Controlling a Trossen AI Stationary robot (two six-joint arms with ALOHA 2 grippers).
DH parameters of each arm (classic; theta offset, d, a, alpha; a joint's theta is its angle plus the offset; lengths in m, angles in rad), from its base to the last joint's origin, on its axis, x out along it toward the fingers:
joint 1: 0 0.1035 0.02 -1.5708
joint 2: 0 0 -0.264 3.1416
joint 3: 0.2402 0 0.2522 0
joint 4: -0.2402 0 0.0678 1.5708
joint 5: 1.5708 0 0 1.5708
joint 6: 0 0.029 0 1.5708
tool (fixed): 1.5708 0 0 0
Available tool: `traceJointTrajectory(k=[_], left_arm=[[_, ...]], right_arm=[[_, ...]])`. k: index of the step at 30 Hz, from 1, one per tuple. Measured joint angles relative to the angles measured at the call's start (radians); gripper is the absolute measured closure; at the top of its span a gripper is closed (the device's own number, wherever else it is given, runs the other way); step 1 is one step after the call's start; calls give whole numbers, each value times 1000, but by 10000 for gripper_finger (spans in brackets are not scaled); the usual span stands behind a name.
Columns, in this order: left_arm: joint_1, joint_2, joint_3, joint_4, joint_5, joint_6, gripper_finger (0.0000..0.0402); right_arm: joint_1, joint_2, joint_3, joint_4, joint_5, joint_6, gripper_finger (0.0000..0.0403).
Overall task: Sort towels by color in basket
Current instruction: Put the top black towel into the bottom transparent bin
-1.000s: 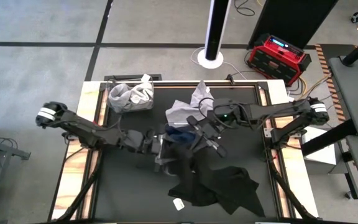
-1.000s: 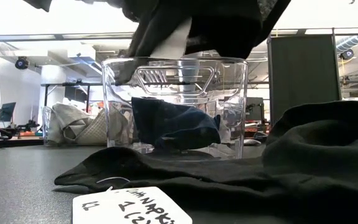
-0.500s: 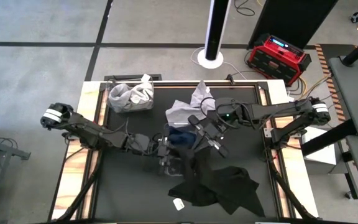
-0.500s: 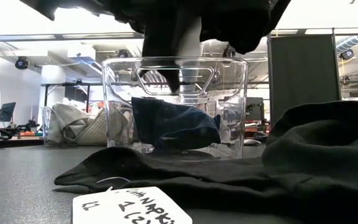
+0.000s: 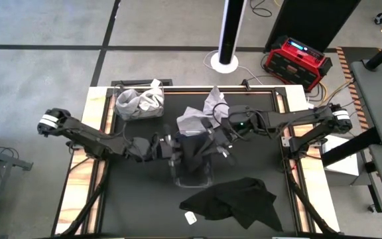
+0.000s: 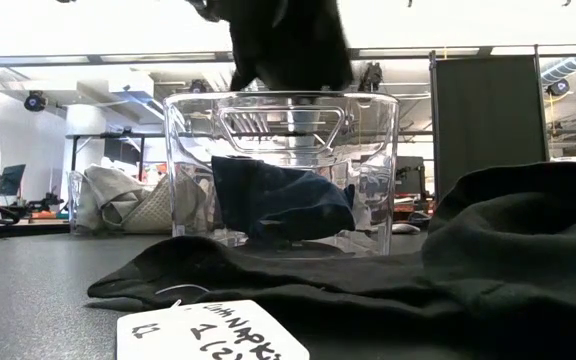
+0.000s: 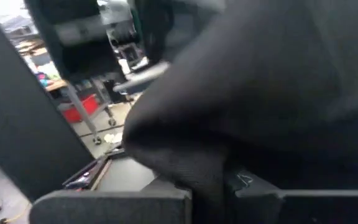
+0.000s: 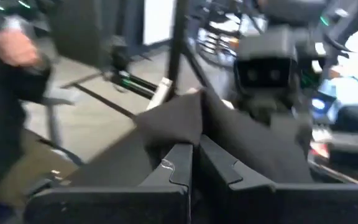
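A black towel (image 5: 194, 158) hangs bunched over the clear basket (image 6: 281, 170), its lower end (image 6: 290, 78) about level with the rim. My left gripper (image 5: 172, 147) is shut on its left side and my right gripper (image 5: 214, 143) on its right side. A navy towel (image 6: 278, 200) lies in the basket's bottom. More black cloth (image 5: 234, 202) lies spread on the table near the front edge, with a white tag (image 5: 190, 217) beside it. Light grey towels lie at the far left (image 5: 139, 103) and behind the basket (image 5: 201, 116). My left gripper pinches a bunched fold of the black towel (image 7: 194, 177) between its two fingers, coming level from the table's left. The cloth covers most of the wrist view but leaves the fingertips in sight. The towel hangs clear of the table. My right gripper pinches a gathered fold of the same towel (image 8: 188, 134) between its two fingers, coming level from the table's right. The cloth runs on from the fingers toward the left gripper. It hangs below and between both grippers.
The spread black cloth (image 6: 438, 260) covers the table's near right. Wooden strips (image 5: 97, 126) run along the table's left and right sides. A red device (image 5: 296, 58) and a white pole base (image 5: 225, 61) stand on the floor behind the table.
My left gripper has stayed about where it was, at the black towel. My right gripper has drawn a little toward the far edge. The towel, which trailed down onto the black cloth on the table, now hangs gathered over the basket, clear of that cloth.
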Motion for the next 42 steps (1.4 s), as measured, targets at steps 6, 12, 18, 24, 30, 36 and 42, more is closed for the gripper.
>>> traceJointTrajectory(k=[6,12,18,24,30,36,42], left_arm=[[-3,-53,0,-6,-184,-19,401],[-4,-73,0,-12,-190,-9,401],[-4,-73,0,-12,-203,-20,401],[-8,-74,0,-26,-289,-43,402],[-30,-89,-1,-43,-425,-25,402],[-69,-122,-3,-117,-624,12,402],[-118,-172,-10,-166,-689,10,402]], right_arm=[[0,0,-7,-34,37,-33,394],[0,0,-17,-31,60,10,389],[0,0,-30,-31,218,21,351],[0,0,-53,-32,223,47,284],[0,0,-60,-42,264,80,221],[0,-7,-57,-80,306,127,186],[0,-9,-57,-152,433,140,176]])
